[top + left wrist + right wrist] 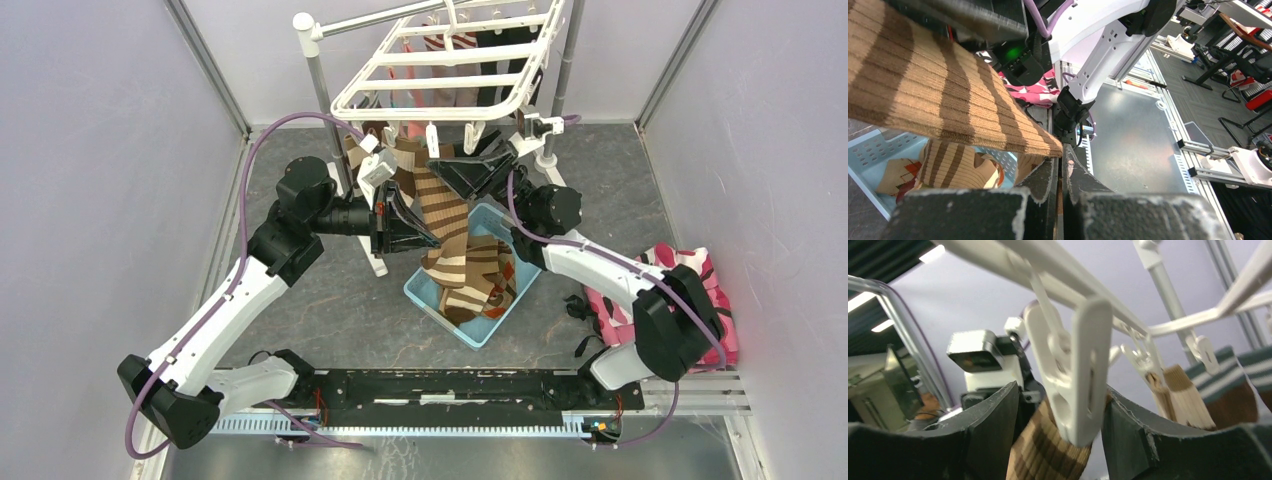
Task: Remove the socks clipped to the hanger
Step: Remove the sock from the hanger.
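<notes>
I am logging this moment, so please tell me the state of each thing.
left gripper: shut on the striped sock.
right gripper: open, jaws either side of the clip.
clip: shut on the striped sock.
striped sock: clipped, hanging over the basket.
basket: holds several socks.
hanger: other socks clipped on.

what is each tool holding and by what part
Left tool pinches the striped sock by its side edge. Right tool holds nothing: open around the clip.
</notes>
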